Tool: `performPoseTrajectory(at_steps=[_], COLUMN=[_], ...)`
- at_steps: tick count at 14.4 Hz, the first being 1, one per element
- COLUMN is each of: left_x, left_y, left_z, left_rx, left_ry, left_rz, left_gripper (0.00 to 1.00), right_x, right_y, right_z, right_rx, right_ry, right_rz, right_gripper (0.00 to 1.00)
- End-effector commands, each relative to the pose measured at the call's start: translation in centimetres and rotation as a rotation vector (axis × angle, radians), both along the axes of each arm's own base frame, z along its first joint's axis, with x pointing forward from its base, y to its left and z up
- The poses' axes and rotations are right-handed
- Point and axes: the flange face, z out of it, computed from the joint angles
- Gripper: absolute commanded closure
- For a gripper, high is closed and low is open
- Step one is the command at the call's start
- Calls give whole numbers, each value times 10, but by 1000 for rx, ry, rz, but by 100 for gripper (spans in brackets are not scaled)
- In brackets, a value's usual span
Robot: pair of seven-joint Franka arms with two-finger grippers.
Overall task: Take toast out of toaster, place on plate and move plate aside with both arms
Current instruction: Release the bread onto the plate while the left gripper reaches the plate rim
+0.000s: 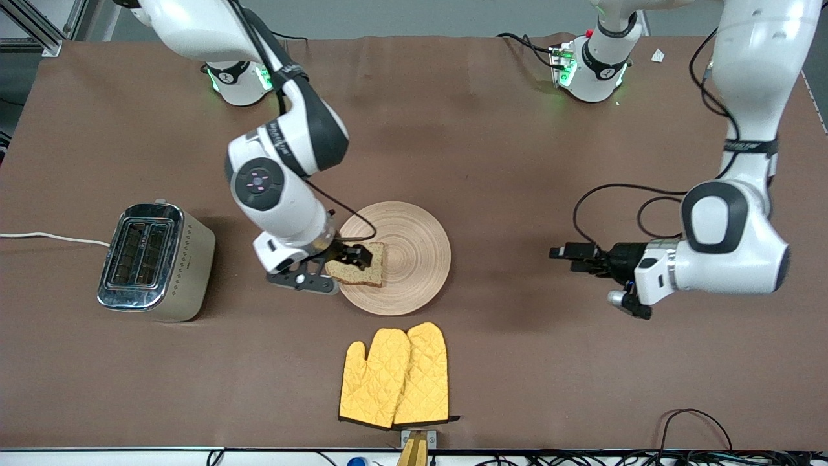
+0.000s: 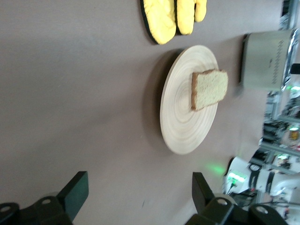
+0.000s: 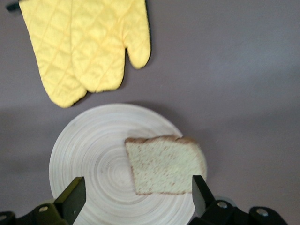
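Oven mitts (image 1: 396, 375) sit up front. Toast (image 1: 357, 268) lies flat on the plate (image 1: 414, 259), toaster (image 1: 152, 259) empty, right hand (image 1: 346, 259) spread wide high above it, holding nothing. Left hand (image 1: 561, 254) moves, open, beside the plate, probably for the two-arm shove.

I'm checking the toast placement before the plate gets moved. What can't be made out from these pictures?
- Front view: the right gripper covers part of the toast, so its edge there and the plate under it are hidden.
- Left wrist view: the toaster is cut off by the frame edge.
- Front view: the toaster slots look dark; their depths cannot be seen.
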Motion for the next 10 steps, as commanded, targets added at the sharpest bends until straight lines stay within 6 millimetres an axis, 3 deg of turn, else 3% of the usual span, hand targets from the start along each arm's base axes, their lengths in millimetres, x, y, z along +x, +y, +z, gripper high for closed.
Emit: performPoseTrajectory(at_steps=[1, 5, 10], left_x=[-9, -22, -41], left_y=[-46, -88, -138], left_z=[-29, -77, -125], left_rx=[-62, -117, -176], left_ry=[-4, 9, -20], left_rz=[54, 41, 37], left_gripper=[9, 21, 39], right_x=[13, 21, -6], right_y=[-77, -188, -291], right_z=[42, 93, 148], right_rx=[-8, -15, -48], right_ry=[-14, -17, 29], right_rz=[20, 4, -8], right_gripper=[0, 0, 0])
